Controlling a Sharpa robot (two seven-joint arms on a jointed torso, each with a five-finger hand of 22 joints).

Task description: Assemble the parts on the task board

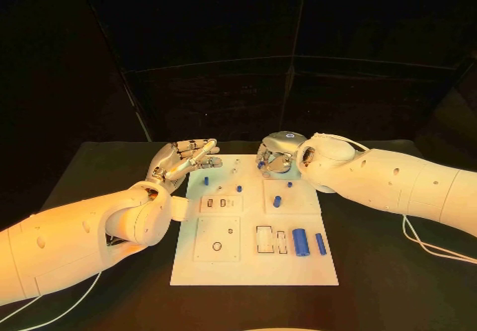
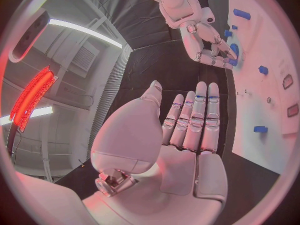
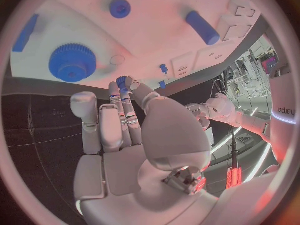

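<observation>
Here the right hand (image 1: 276,157) hangs over the far edge of the task board (image 1: 254,272), and in the head view its own back hides whatever lies beneath it. The right wrist view shows more: its fingertips (image 3: 122,87) are drawn together on a small blue gear (image 3: 122,79), most of which is covered by them; whether the gear rests on the board cannot be told. A large blue gear (image 3: 72,62) lies flat just beside it, partly hidden by the hand in the head view, and a blue round knob (image 3: 119,8) sits further along, on a raised plate.

The left hand (image 1: 183,158) is raised at the board's far left corner, beside the board rather than on it. Its fingers (image 2: 195,117) are straight, close side by side, with nothing in the palm.

Recesses on the board: near the right edge two blue cylinders (image 1: 301,241) lie side by side next to open rectangular slots (image 1: 265,238). A short blue peg (image 1: 277,201) stands on a square plate at mid-board. Two small blue pins (image 1: 206,181) stand near the far left; their seating is too small to make out. An oval cut-out (image 1: 218,246) in the near left plate holds nothing.
</observation>
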